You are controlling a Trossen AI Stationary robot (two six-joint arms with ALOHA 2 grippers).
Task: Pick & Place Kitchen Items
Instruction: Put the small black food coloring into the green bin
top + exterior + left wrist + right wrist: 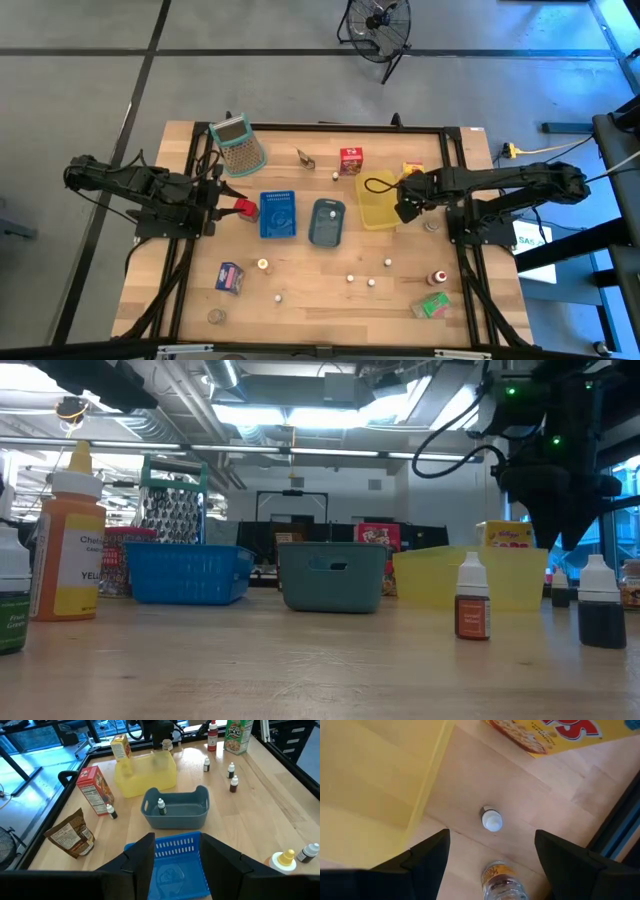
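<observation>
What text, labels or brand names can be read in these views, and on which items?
"JACKS": green cereal carton, left wrist view.
"YEL", cut off: orange squeeze bottle, low view.
Partial red letters, unreadable: yellow carton, right wrist view.
Red carton, brown pouch: print too small.

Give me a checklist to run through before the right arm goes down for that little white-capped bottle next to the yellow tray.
1. Right gripper open and empty: ok.
2. White-capped bottle standing upright on the table, in line with the gap between the right fingers: ok.
3. Bottle clear of the yellow tray: ok, bare wood shows between them.
4. Room around the bottle: not ok, a clear jar stands close beside it and a finger might bump it.
5. Left gripper out of the way, by the blue tray: ok.
6. Whether the left gripper holds the red item at its tip: cannot tell.
</observation>
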